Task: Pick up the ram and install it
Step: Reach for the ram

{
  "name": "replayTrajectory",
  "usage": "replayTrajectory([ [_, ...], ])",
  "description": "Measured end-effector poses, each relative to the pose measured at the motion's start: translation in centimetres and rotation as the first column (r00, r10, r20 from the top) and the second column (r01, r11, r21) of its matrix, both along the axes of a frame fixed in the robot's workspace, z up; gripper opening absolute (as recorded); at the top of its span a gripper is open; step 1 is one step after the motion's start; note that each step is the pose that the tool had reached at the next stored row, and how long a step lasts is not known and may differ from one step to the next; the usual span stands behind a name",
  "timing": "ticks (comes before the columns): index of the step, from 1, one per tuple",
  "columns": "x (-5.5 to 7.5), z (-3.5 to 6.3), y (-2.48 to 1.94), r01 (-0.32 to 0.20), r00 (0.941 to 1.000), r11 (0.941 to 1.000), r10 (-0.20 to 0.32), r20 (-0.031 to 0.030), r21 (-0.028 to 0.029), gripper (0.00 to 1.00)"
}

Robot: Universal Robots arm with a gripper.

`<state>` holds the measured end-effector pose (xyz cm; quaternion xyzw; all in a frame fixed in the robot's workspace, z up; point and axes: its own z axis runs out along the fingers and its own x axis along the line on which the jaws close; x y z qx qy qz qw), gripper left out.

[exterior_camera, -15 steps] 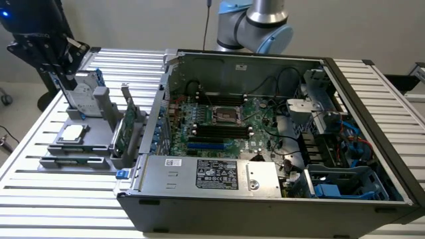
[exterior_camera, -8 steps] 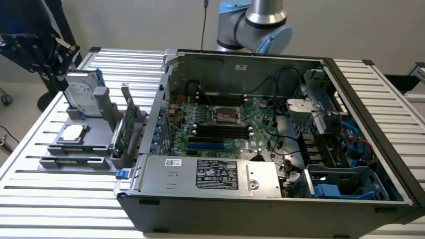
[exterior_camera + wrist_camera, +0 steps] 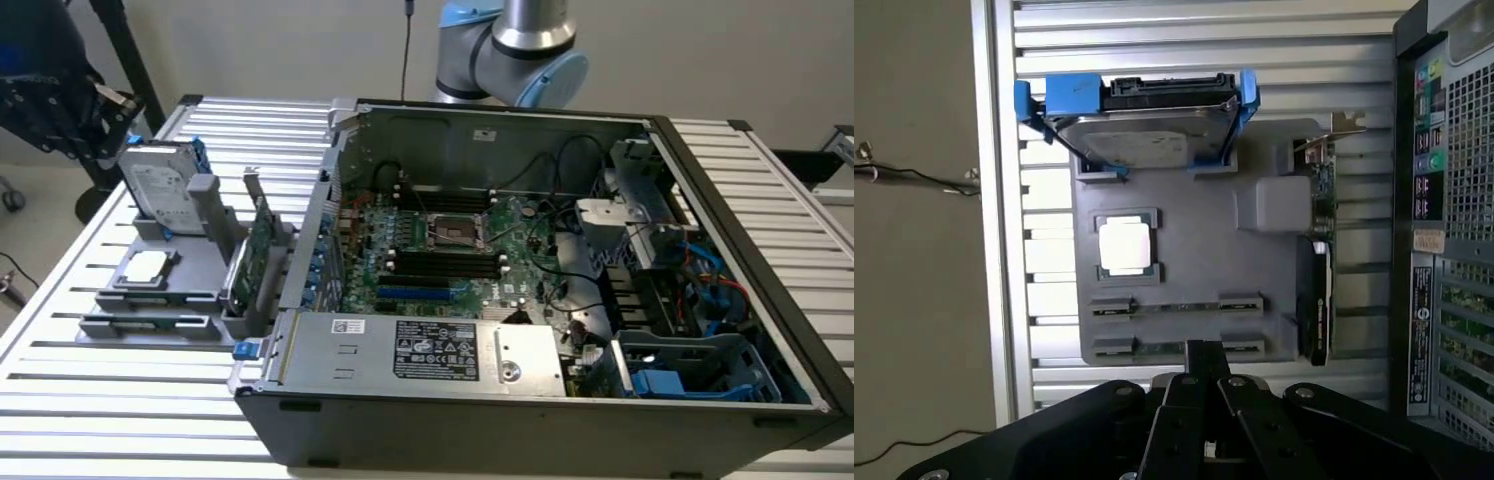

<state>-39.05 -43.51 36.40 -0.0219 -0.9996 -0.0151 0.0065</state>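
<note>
Gripper (image 3: 1202,352), fingers pressed together and holding nothing, above the gray holder (image 3: 1194,255) at its edge farthest from the hard drive (image 3: 1144,140); the ram (image 3: 1176,309) stands on edge in a slot along that edge, just beyond the fingertips, its long axis parallel to the edge; the gripper's height above it cannot be judged. The exterior view gives the destination: black slots (image 3: 441,265) on the motherboard inside the open case (image 3: 534,125), which stands beside the holder; the wrist view gives the fingertip-to-ram alignment.
</note>
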Motion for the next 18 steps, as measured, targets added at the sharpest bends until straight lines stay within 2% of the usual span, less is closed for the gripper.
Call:
replayTrajectory([
  [2, 0.0, -0.24, -0.29, -0.007, 0.9999, 1.0, 0.007, -0.0093, 0.0, 0.11],
  [5, 0.0, -0.64, -0.67, -0.021, 0.9996, 0.9998, 0.021, -0.0172, 0.0001, 0.11],
  [7, 0.0, -0.89, -0.92, -0.028, 0.9994, 0.9996, 0.028, -0.0194, 0.0001, 0.11],
  [10, 0.0, -1.24, -1.28, -0.04, 0.999, 0.9992, 0.04, -0.0196, 0.0003, 0.11],
  [18, 0.0, -2.0, -1.43, -0.115, 0.9931, 0.9934, 0.115, -0.0235, 0.0006, 0.11],
])
